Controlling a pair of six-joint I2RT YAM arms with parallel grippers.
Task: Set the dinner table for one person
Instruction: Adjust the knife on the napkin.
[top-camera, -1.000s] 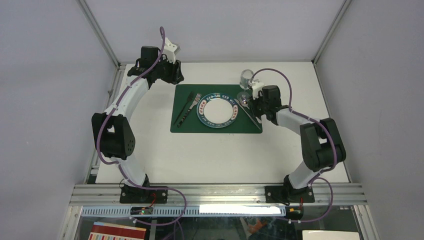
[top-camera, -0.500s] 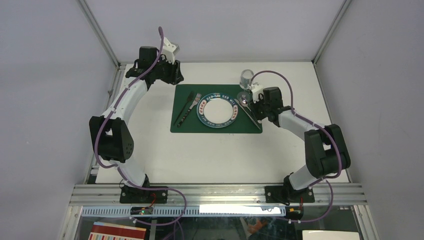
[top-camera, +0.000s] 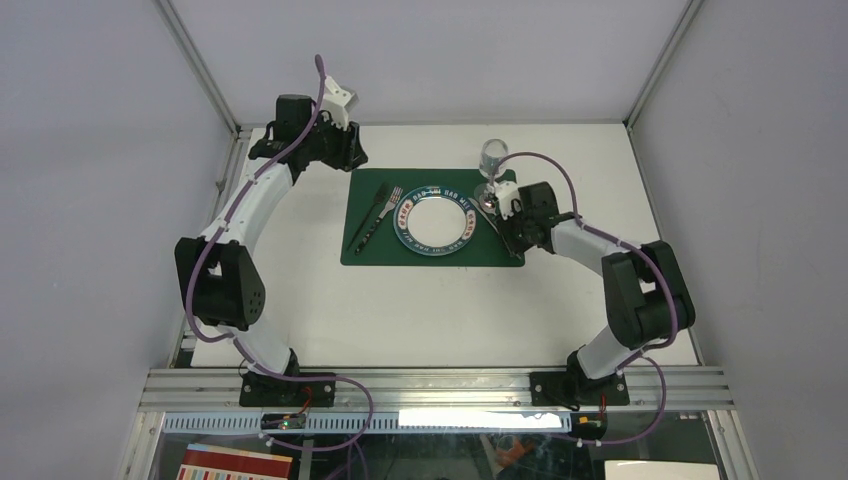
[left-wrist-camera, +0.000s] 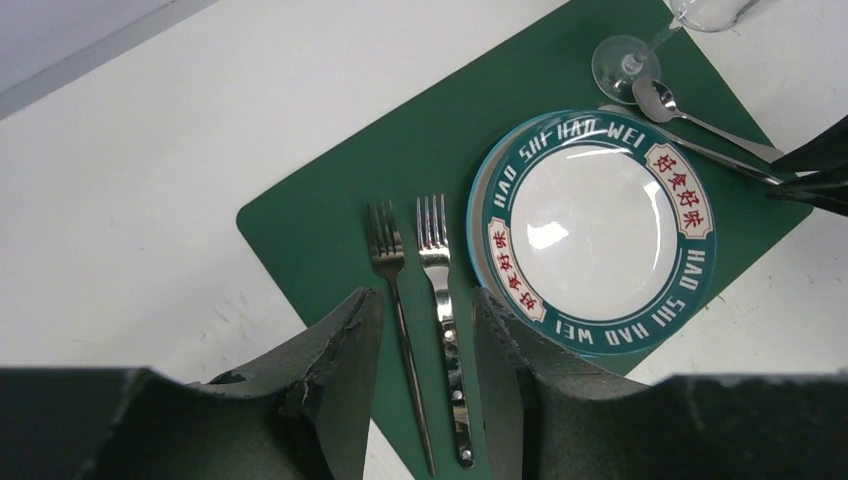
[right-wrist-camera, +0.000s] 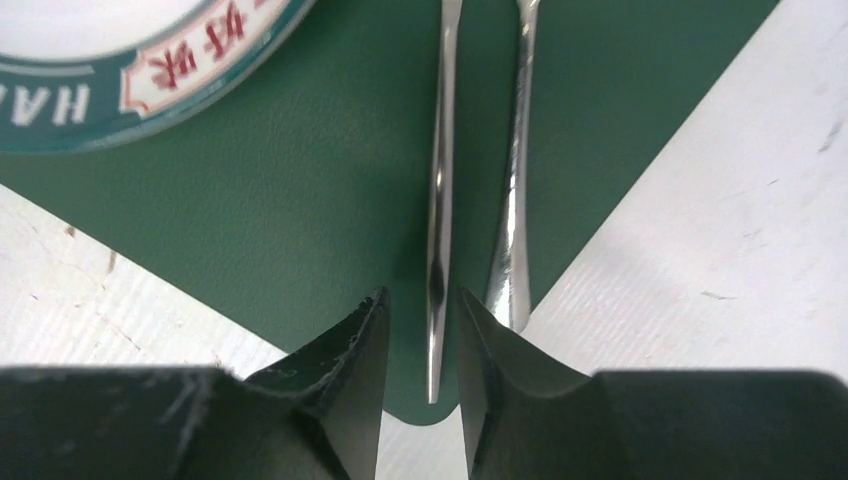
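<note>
Currently the table (top-camera: 420, 300) is fixed and white and spans the whole work area under both arms. It is not a thing to lift, and the mat (top-camera: 430, 255) lies at its far middle.

- Item in hand: knife (right-wrist-camera: 440, 200). Judged stiff, thin, slick steel lying flat on the mat, so best taken across the handle end.
- Right gripper (right-wrist-camera: 420, 310): fingers narrowly apart, straddling that handle end. Contact cannot be told.
- Spoon (right-wrist-camera: 517, 180): just beside the knife, outside the fingers.
- Left gripper (left-wrist-camera: 425, 330): spread, empty, above the forks (left-wrist-camera: 385, 270).

Views:
- Right wrist shows the straddle. From the top the wrist hides it.
- Left wrist shows the spoon's bowl beside the foot of the glass (left-wrist-camera: 625, 65), and the plate (left-wrist-camera: 690, 280) bare.
- Top shows the glass upright at the mat's far right corner. It looks fragile and top-heavy.
</note>
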